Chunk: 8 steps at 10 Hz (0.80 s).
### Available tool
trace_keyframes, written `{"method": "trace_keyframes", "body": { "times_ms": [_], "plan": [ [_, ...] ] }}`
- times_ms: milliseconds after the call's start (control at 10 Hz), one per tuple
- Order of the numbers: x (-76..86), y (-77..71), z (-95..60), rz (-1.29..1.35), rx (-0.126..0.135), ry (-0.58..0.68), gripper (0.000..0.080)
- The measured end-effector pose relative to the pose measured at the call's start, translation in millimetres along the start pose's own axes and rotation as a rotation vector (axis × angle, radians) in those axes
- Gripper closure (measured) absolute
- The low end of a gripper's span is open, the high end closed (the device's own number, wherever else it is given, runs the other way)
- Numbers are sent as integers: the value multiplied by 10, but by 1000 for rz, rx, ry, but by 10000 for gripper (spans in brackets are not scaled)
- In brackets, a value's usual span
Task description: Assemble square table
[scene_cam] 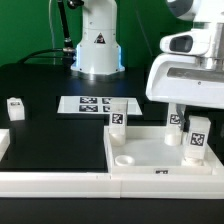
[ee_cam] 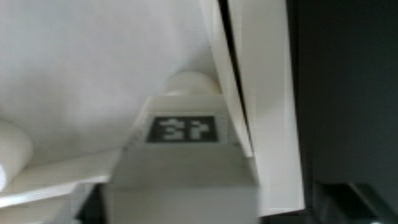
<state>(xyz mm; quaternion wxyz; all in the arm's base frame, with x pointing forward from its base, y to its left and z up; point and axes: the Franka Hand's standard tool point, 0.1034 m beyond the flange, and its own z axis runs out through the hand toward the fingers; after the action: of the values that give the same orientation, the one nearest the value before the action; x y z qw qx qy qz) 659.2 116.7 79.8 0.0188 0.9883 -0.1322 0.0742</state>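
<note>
The white square tabletop (scene_cam: 150, 150) lies tray-like at the front, and its raised rim (ee_cam: 258, 100) runs past the wrist view. A short white tagged leg (scene_cam: 196, 142) stands upright on its right part. My gripper (scene_cam: 195, 130) hangs over this leg with a finger on either side. In the wrist view the leg (ee_cam: 178, 150) is close to the left dark fingertip, with a wide gap to the right one. Two more legs, one (scene_cam: 118, 118) and another (scene_cam: 177, 120), stand upright at the tabletop's far edge. A further leg (scene_cam: 14, 108) sits on the black table at the exterior view's left.
The marker board (scene_cam: 95, 104) lies flat behind the tabletop. Long white border rails (scene_cam: 60, 180) run along the front and the exterior view's left. The robot's base (scene_cam: 96, 48) stands at the back.
</note>
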Motion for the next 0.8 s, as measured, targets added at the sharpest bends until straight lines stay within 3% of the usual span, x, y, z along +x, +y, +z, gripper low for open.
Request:
{"method": "trace_keyframes", "body": {
  "times_ms": [100, 600, 800],
  "plan": [
    [7, 21, 3, 48, -1, 0, 483],
    [8, 83, 26, 513, -3, -2, 507],
    [34, 179, 43, 753, 14, -5, 507]
  ]
}}
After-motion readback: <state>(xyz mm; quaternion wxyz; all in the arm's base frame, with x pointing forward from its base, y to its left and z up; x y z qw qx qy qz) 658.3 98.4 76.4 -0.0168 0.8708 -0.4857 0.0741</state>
